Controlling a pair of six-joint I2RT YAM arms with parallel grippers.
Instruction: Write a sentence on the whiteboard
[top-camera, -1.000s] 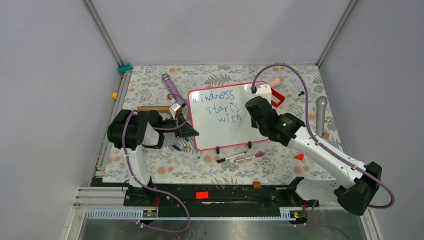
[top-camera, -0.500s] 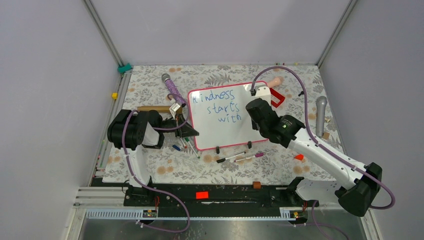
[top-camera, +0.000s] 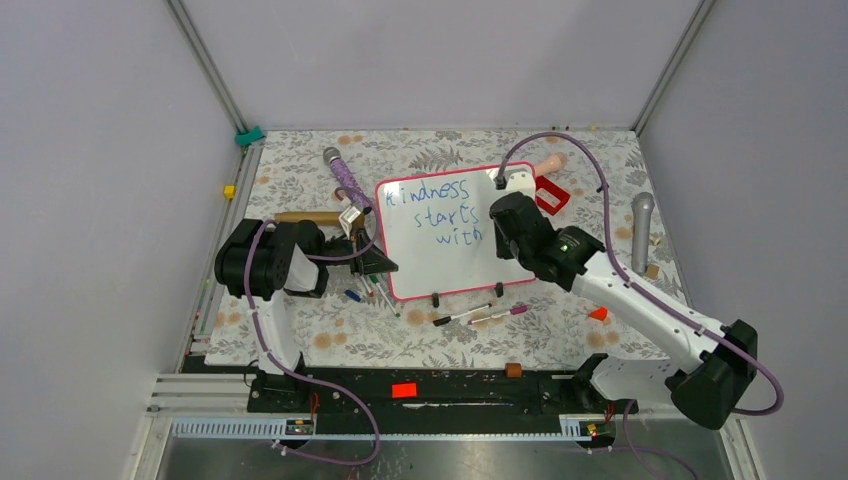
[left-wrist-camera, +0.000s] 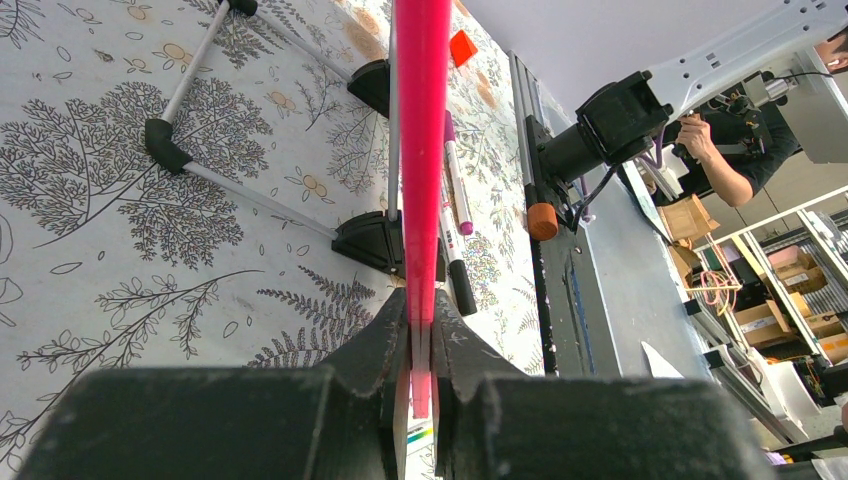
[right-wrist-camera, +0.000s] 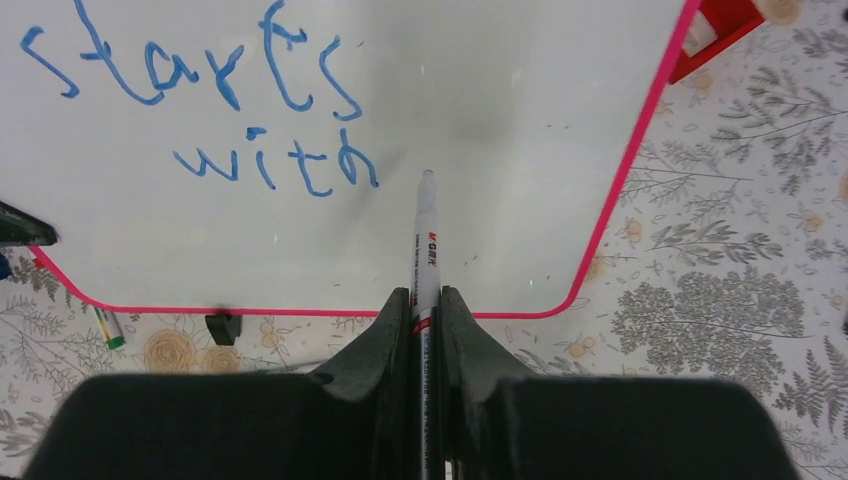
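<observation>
surface: table (top-camera: 300, 340) under a floral cloth; I see loose pens (top-camera: 462, 315) lying just in front of the board, more beside the left gripper; an orange block (top-camera: 598, 314) near the right arm
room: plain grey walls (top-camera: 100, 200) on three sides; metal rails (top-camera: 200, 385) along the near edge, both arm bases bolted there
board: board (top-camera: 430, 265) sits mid-table; pink rim; propped on two black feet (top-camera: 436, 298); blue writing reads "kindness starts with"; its lower right area is blank
left arm: folded low, left of the board; left gripper (left-wrist-camera: 421, 318) reaches in at the board's lower left edge
left fingers: pinched narrow on the rim (left-wrist-camera: 422, 100); in my wrist view the rim runs straight up from between them
right arm: stretched diagonally from its base to the board's right half; wrist over the blank area
right fingers: right gripper (right-wrist-camera: 425, 300) clamped on a marker (right-wrist-camera: 426, 235); white barrel, pointing away from the wrist; tip just right of "with"; I can't tell if it touches the board
containers: red tray (top-camera: 556, 197) just right of the board's upper right corner; something white in it; I can't tell what
other: grey mic (top-camera: 641, 225) on the right, well apart from the board; purple mic (top-camera: 345, 180) behind its upper left corner
</observation>
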